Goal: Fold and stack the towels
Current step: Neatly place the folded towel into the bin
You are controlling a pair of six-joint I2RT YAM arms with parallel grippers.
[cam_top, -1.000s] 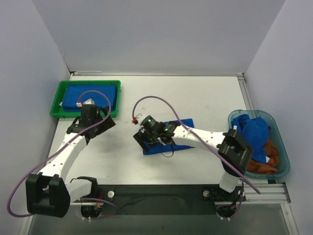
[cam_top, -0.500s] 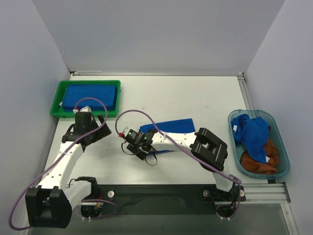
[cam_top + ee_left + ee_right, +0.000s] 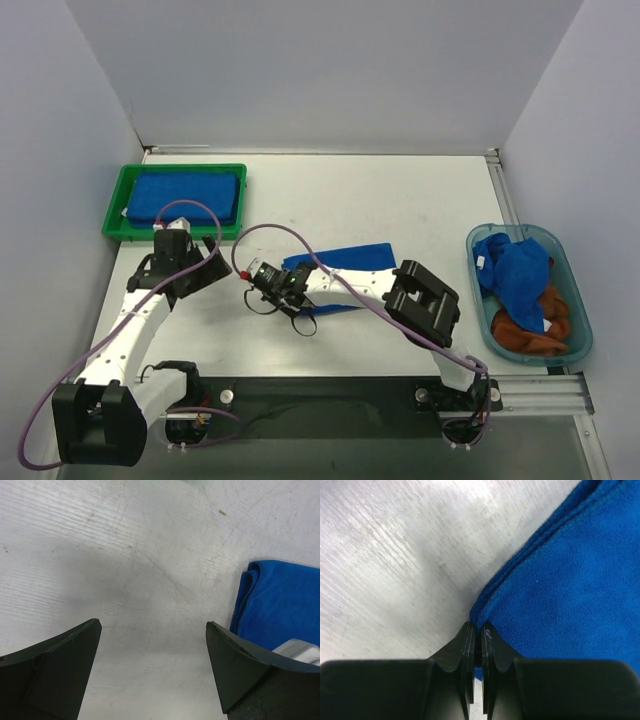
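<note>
A folded royal blue towel (image 3: 350,262) lies flat in the middle of the table. My right gripper (image 3: 283,287) is at its near left corner. In the right wrist view the right gripper (image 3: 476,626) is shut on the towel's (image 3: 560,580) hemmed corner, with blue cloth pinched between the pads. My left gripper (image 3: 200,268) hovers to the left, wide open and empty. In the left wrist view the left gripper (image 3: 152,624) sits over bare table, with the towel's folded edge (image 3: 280,600) to its right.
A green tray (image 3: 112,215) at the back left holds a folded blue towel (image 3: 185,198). A teal bin (image 3: 580,320) at the right edge holds a crumpled blue towel (image 3: 520,275) over a rust-brown one (image 3: 535,340).
My right gripper has slid left to the towel's corner and closed on it. My left gripper has barely moved, staying open.
</note>
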